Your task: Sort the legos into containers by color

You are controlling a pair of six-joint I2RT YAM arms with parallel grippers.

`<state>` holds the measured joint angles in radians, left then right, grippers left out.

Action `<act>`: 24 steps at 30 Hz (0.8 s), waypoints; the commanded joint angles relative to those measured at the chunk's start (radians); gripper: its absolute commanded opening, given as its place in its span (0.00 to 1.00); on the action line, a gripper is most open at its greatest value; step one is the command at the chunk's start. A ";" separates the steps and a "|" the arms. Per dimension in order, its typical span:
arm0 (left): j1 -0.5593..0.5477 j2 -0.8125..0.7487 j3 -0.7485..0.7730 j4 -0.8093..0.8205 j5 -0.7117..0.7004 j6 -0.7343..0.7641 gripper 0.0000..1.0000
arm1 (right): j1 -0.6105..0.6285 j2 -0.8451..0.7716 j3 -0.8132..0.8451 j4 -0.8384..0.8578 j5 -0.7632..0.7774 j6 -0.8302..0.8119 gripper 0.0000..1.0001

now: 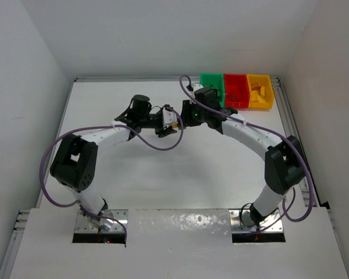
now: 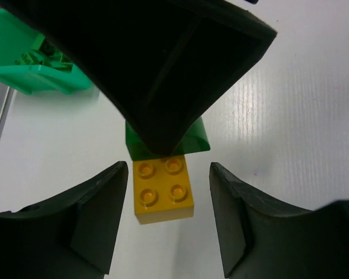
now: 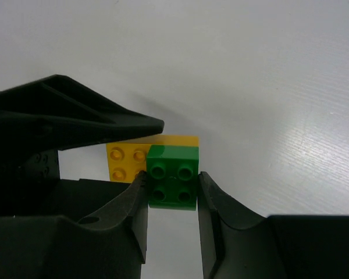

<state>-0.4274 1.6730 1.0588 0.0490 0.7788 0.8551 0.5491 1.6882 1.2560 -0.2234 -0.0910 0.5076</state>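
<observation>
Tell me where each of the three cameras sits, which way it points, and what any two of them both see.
Top external: high behind the robot, looking down on the table; left arm and right arm show whole, containers far right.
Left wrist: on the left arm, looking down past the open left gripper at a yellow brick.
Right wrist: on the right arm, looking down past the right gripper, shut on a green brick.
Shared: both wrist views show the same touching yellow and green bricks.
</observation>
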 commanded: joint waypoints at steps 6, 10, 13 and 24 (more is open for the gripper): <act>-0.013 0.016 0.043 0.018 0.048 -0.004 0.47 | 0.000 0.019 0.065 0.041 -0.030 0.000 0.00; -0.014 0.013 0.033 0.081 0.013 -0.088 0.08 | -0.003 0.024 0.063 0.035 -0.052 0.009 0.00; -0.014 0.014 0.018 0.126 -0.079 -0.165 0.00 | -0.035 0.036 0.072 0.036 -0.100 0.049 0.00; 0.002 0.034 -0.019 0.025 -0.411 -0.097 0.00 | -0.239 0.094 0.356 -0.045 -0.032 -0.074 0.00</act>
<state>-0.4366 1.7088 1.0374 0.0788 0.4450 0.7559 0.2943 1.7576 1.4620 -0.2554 -0.1795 0.5446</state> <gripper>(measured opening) 0.346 0.319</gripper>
